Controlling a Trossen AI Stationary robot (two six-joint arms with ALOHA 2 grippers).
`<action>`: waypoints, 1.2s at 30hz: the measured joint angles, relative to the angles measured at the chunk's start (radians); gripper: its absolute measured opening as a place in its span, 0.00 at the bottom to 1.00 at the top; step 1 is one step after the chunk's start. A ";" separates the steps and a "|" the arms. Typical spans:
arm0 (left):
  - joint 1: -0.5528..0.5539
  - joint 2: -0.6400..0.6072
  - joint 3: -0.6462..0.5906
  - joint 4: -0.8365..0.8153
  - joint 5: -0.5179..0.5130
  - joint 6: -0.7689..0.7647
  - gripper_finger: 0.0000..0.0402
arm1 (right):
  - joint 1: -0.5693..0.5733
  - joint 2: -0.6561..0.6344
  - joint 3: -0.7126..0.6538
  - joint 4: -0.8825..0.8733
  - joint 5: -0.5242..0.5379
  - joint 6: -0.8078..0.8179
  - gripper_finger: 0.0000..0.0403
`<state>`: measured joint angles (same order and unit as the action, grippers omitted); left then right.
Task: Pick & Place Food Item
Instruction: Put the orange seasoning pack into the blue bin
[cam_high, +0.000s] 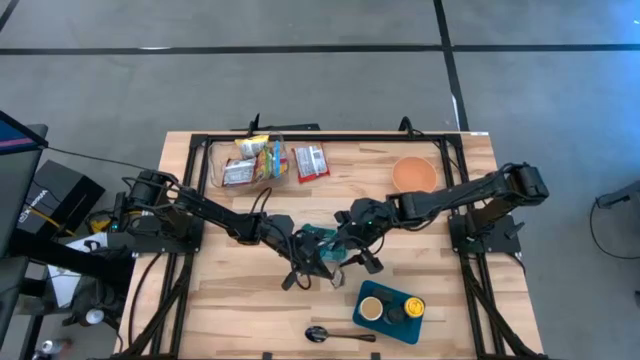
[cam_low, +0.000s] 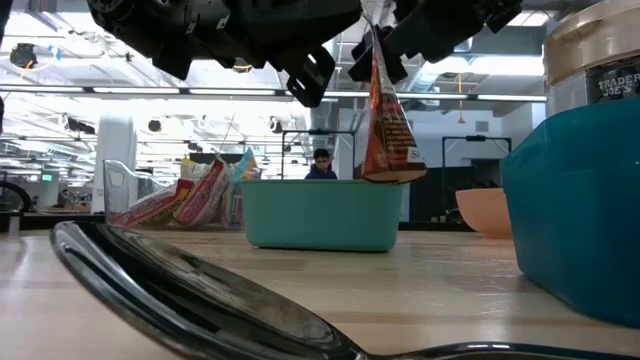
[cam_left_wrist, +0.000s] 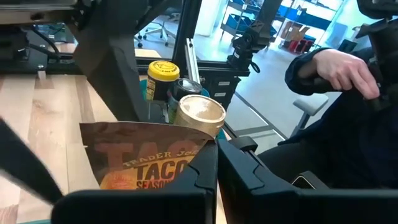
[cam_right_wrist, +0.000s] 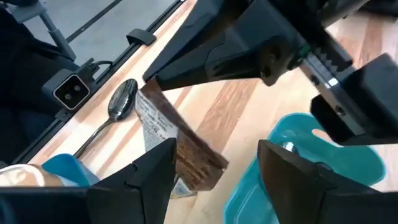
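A brown taco seasoning packet (cam_low: 386, 120) hangs just in front of a teal bowl (cam_low: 320, 215) at the table's middle. Its lower edge is about level with the bowl's rim. My left gripper (cam_high: 315, 256) is shut on the packet's top. The packet's printed face shows in the left wrist view (cam_left_wrist: 143, 165). My right gripper (cam_right_wrist: 214, 177) is open just right of the left one. Its two fingers stand on either side of the packet's lower part (cam_right_wrist: 193, 162). I cannot tell whether one finger touches the packet. My left gripper pinches the packet's top edge (cam_right_wrist: 153, 87) between its two fingers, coming from above and slanting down. The packet hangs below the fingers, tilted and lifted clear of the table, with its lower end (cam_low: 390, 175) just in front of the teal bowl.
A clear bin of snack packets (cam_high: 255, 160) and a red packet (cam_high: 311, 162) are at the back. An orange bowl (cam_high: 414, 174) is at the back right. A blue tray with jars (cam_high: 390, 310) and a spoon (cam_high: 335, 335) lie near the front. A seated person (cam_left_wrist: 348, 93) is beyond the table.
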<state>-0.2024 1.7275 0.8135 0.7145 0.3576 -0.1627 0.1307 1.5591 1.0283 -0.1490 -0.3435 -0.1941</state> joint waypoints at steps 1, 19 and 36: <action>0.000 0.000 0.000 -0.001 0.000 0.000 0.00 | 0.006 -0.002 0.000 -0.001 0.000 0.000 0.54; 0.000 0.000 0.000 -0.001 0.000 -0.006 0.00 | 0.097 0.001 -0.001 0.014 0.004 0.022 0.44; 0.000 0.000 0.000 -0.003 0.000 -0.011 0.00 | 0.096 0.001 -0.001 -0.018 0.007 0.046 0.27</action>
<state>-0.2028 1.7275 0.8135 0.7114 0.3576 -0.1734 0.2264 1.5597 1.0275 -0.1673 -0.3367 -0.1486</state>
